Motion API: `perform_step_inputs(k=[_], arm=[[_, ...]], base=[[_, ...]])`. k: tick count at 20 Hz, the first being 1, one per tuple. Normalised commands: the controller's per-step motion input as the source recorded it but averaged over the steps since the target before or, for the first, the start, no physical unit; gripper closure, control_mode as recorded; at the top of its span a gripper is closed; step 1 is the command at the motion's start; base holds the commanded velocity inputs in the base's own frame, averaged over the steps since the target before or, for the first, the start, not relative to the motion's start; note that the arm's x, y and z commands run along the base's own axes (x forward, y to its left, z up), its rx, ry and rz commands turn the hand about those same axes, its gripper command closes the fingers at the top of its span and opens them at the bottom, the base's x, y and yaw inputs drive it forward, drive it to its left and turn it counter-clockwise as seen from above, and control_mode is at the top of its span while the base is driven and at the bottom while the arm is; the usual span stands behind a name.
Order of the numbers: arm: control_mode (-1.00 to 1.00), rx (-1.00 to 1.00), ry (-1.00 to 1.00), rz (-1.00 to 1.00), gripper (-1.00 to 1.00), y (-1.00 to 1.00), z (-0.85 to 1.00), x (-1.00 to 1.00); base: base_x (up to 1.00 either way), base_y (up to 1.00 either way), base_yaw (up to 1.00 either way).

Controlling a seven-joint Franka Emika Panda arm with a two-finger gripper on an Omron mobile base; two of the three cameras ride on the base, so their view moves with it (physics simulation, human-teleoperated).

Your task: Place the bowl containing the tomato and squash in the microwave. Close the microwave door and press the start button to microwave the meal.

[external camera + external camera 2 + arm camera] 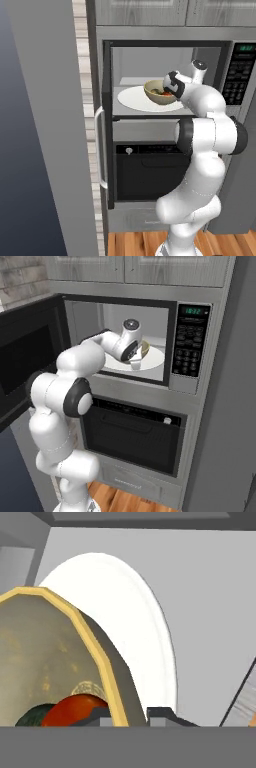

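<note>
Three views: left base, right base, hand, taken in that order.
Left base, step: bowl (159, 93) is inside the microwave (165, 80), over the white turntable plate (135, 99); placing looks nearly done.
Left base, contents: tomato (167, 92) shows red in the bowl; a dark bit beside it is likely the squash, too small to be sure.
Left base, arm: elbow bent high, forearm reaching in through the opening, end effector (172, 86) at the bowl's right rim.
Left base, door: microwave door (107, 125) swung wide, white handle (99, 147) toward the camera.
Right base, arm: wrist blocks most of the bowl; keypad panel (189, 346) sits right of the cavity, oven (135, 436) below.
Hand, grip: fingers (161, 714) straddle the bowl's yellow rim, one inside, one outside; end effector clenched on the bowl.
Hand, contents: tomato and dark green squash (32, 716) lie low in the bowl.
Next, judged: settle the bowl flat on the plate, release, draw the arm straight back clear of the frame, then swing the door shut.
</note>
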Motion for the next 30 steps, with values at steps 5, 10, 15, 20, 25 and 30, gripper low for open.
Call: perform_step_inputs(k=[5, 10, 15, 20, 25, 30], arm=[[-1.0, 0.0, 0.0, 0.0, -1.0, 0.0, 0.0, 0.51], [-1.0, 0.0, 0.0, 0.0, -1.0, 0.01, 0.0, 0.15], [-1.0, 0.0, -0.06, 0.0, -1.0, 0.0, 0.0, -0.33], [-1.0, 0.0, -0.12, 0.04, -1.0, 0.0, 0.0, -0.92], [-1.0, -0.01, -0.15, 0.04, -1.0, 0.0, 0.0, -1.0], [-1.0, -0.11, -0.1, 0.07, -1.0, 0.0, 0.02, -1.0]], base=[[0.0, 0.0, 0.0], [0.0, 0.0, 0.0], [0.0, 0.0, 0.0], [0.0, 0.0, 0.0], [0.0, 0.0, 0.0], [0.0, 0.0, 0.0]])
